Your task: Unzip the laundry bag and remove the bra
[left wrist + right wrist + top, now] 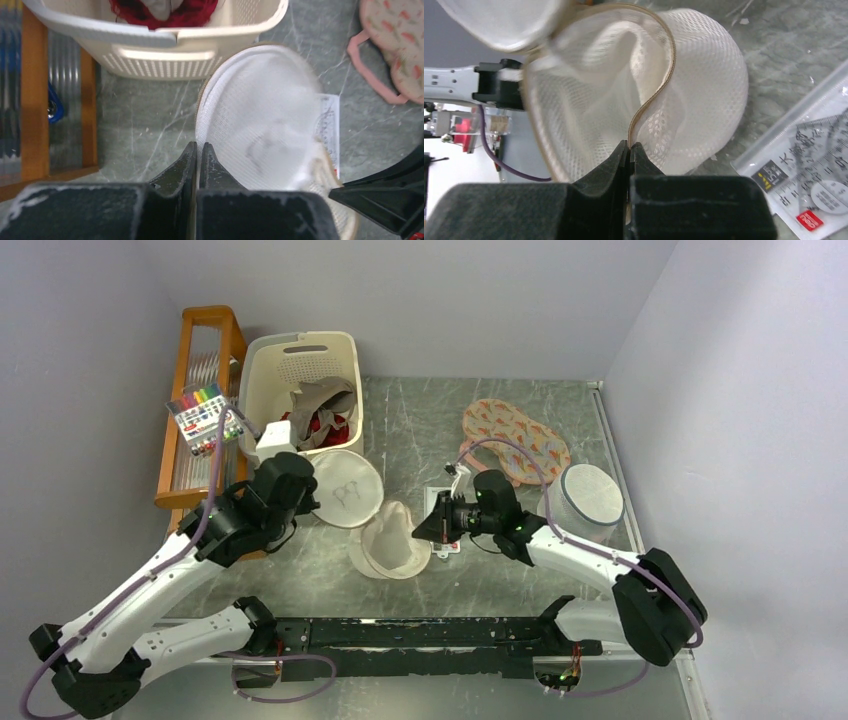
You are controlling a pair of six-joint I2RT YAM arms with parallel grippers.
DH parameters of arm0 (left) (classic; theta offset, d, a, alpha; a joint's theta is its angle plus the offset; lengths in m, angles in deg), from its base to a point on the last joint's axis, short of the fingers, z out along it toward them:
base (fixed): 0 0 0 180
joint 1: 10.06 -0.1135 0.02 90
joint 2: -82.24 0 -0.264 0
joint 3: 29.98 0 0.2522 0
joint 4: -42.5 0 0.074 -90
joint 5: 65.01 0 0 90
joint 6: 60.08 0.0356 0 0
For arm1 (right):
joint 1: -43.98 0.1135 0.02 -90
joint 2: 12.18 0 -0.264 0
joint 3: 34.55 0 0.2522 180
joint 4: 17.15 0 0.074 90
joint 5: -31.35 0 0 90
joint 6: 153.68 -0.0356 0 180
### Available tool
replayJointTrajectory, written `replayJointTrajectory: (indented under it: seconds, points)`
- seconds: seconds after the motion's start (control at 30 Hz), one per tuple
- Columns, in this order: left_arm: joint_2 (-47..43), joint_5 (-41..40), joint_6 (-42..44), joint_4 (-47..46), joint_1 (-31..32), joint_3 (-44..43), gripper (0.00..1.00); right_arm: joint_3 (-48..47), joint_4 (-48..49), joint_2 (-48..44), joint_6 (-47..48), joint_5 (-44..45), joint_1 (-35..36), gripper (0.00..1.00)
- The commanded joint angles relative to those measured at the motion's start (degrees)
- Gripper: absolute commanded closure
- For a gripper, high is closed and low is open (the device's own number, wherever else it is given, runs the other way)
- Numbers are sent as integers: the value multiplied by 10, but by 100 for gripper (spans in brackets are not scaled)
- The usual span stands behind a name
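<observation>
Top external view: spread open like a clamshell on the grey marbled table point(420, 430), a round cream-beige mesh laundry bag point(352, 502), flat squiggle-marked face toward the cream perforated plastic basket point(262, 375), cupped half nearer the arms' bases. Pinched on the rim at either side: left gripper point(198, 148) on the flat half's edge, right gripper point(629, 146) on the tan zip tape of the cupped half (no gap between fingertips in either wrist view). Held apart this way, probably, to stretch the mouth wide and expose the inside. Zip judged already undone; no bra made out within the mesh. Likely needs one side released next to reach in.
</observation>
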Motion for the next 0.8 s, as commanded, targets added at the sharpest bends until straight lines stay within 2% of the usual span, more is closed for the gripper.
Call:
replayJointTrajectory:
  seconds: [0.0, 0.13, 0.3, 0.43, 0.53, 0.6, 0.77]
  points:
    - [0, -32, 92, 33, 4, -43, 93, -20, 62, 26, -42, -23, 3, 100]
    - [24, -53, 137, 27, 6, -48, 93, -39, 67, 87, -55, -44, 3, 100]
    - [20, -62, 240, -37, 15, -38, 93, -52, 78, 98, -69, -38, 3, 100]
    - [32, -12, 303, -84, 27, -45, 93, -78, 23, 93, -36, -12, 2, 96]
    - [46, -12, 331, -102, 48, -43, 93, -97, -15, 85, -15, 4, -2, 92]
    - [49, -8, 350, -117, 60, -37, 93, -108, -40, 79, -5, 8, -7, 84]
    - [60, -7, 376, -137, 86, -26, 93, -128, -117, 41, 3, 26, -62, 48]
